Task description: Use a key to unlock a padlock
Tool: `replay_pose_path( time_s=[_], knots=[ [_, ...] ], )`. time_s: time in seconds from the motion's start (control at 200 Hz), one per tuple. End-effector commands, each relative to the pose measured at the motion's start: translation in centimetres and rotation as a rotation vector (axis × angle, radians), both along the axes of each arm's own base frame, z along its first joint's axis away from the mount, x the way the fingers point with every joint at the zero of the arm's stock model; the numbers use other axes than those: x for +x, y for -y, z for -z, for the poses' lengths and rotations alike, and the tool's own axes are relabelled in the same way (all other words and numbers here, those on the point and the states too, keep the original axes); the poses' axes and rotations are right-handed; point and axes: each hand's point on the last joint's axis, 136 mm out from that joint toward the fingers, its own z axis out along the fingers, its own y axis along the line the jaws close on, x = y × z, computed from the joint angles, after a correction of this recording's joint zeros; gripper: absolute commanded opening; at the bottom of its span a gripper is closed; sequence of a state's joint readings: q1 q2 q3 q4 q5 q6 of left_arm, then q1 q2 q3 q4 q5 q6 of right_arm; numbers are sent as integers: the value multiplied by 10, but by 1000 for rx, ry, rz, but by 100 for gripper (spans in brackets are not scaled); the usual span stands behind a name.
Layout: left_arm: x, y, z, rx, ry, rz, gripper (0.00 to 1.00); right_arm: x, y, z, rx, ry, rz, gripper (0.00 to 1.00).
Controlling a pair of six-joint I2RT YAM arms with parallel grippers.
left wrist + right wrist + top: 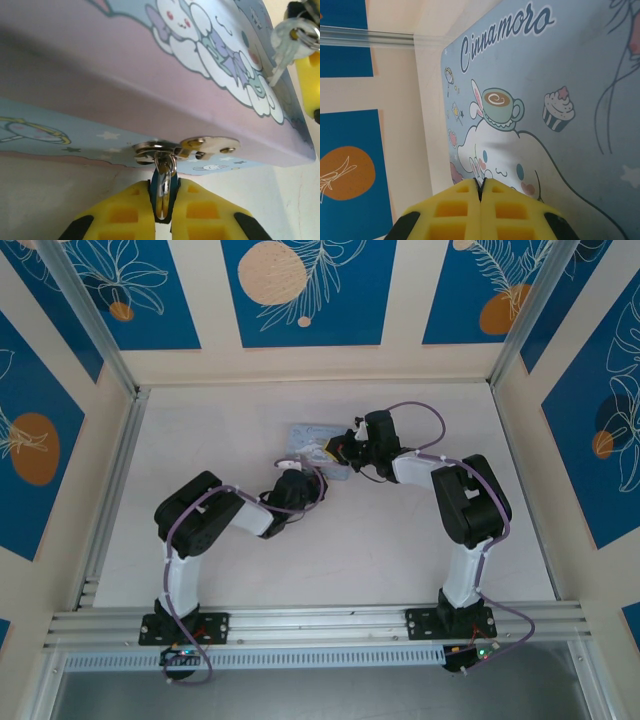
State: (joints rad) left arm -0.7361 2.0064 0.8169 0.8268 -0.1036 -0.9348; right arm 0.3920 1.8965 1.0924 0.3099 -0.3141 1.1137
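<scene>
The tiny bluish padlock [163,196] hangs by its metal shackle from the hasp [207,145] on the front of the pastel cartoon tin [100,60]. My left gripper [164,186] is shut on the padlock, yellow pads pinching its two sides. From above, the left gripper [293,468] sits at the tin's [308,432] near edge, and the right gripper [335,450] reaches over its right part. The key [280,62] sticks out on its ring from the right gripper's yellow finger [309,82], above the lid. My right gripper [481,184] is shut, pads together over the printed lid [560,75].
The white table [350,540] is walled on three sides by cream and blue panels. An aluminium rail [110,490] runs along the left edge. The tin sits mid-table toward the back, with open surface around both arms.
</scene>
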Motion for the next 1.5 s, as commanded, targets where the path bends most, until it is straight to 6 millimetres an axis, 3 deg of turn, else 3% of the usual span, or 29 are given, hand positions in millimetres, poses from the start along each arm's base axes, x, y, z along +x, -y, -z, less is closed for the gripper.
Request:
replay_pose_path(
  time_s=[0.0,0.205,0.38,0.67,0.955,1.22,1.495],
  knots=[
    [-7,3,5,33,-52,42,0,-8,-2,-5,9,-29,-26,0],
    [-16,2,-18,24,-106,98,0,-19,9,-46,57,25,-33,0],
    [-21,0,-39,-8,-152,148,0,-45,23,-58,97,17,-25,0],
    [-19,-1,-68,-93,-189,191,0,-95,51,-56,125,-20,16,0],
    [-20,2,-85,-205,-211,192,0,-126,57,-48,147,-69,31,0],
    [-22,1,-109,-286,-203,174,0,-140,59,-27,166,-116,86,0],
    [-24,0,-122,-348,-209,164,0,-136,54,-23,187,-101,98,0]
  ],
)
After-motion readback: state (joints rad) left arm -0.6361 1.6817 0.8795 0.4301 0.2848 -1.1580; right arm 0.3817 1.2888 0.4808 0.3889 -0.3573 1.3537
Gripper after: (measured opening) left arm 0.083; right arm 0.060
